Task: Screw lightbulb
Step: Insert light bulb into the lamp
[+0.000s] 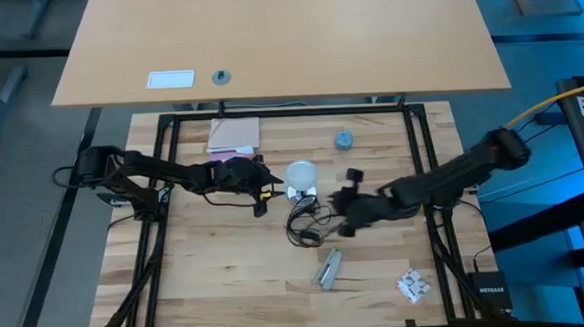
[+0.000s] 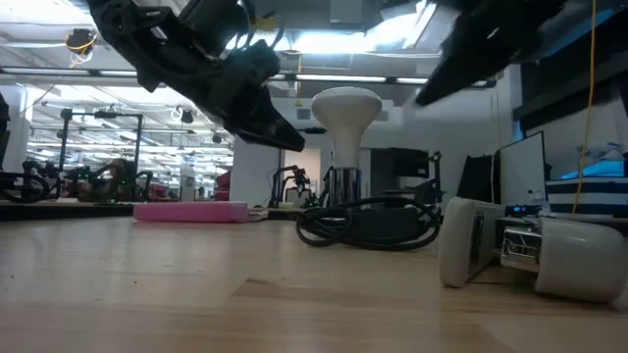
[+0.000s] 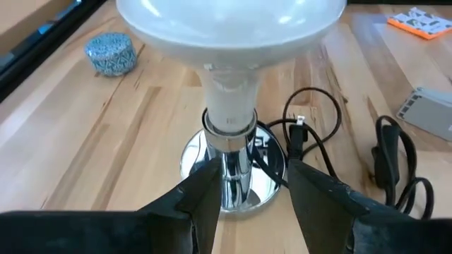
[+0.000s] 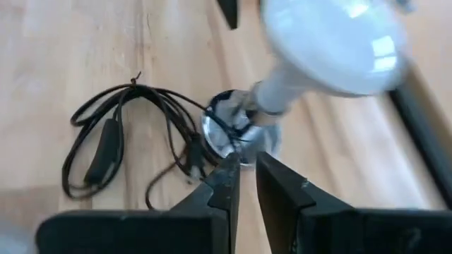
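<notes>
"NETGEAR" on black box (image 1: 490, 291) at table's right corner; nothing else legible
</notes>
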